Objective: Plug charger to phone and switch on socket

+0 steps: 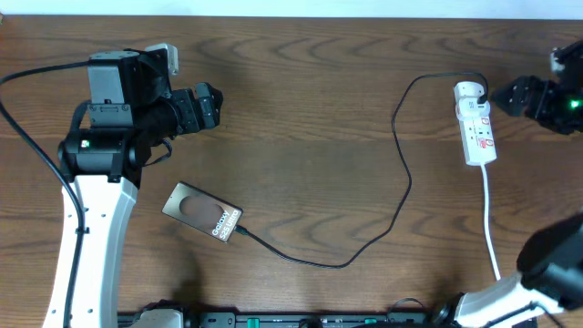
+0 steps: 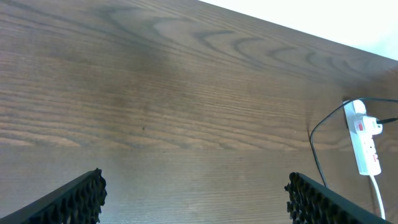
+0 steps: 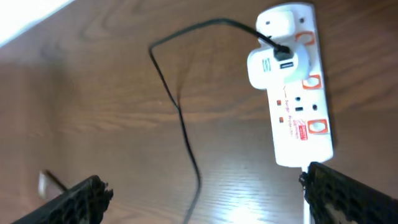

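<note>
Lower left, the phone (image 1: 202, 213), lettered "Galaxy", lies with the charger (image 1: 401, 196) touching its end; the socket (image 1: 475, 125) sits upper right. My left gripper (image 2: 196, 202) and right gripper (image 3: 205, 199) both gape, empty.

Dark wood-grain table (image 1: 301, 91) w/ pale strip (image 1: 291, 7) along far edge

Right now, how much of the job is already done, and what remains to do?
Looks done: the charger tip meets the phone at its edge, seemingly plugged, and its white adapter sits in the socket. In hand: nothing; the left gripper and the right gripper are open, the right one near the socket. To do: pressing the switch; whether it is on, I cannot tell.
</note>
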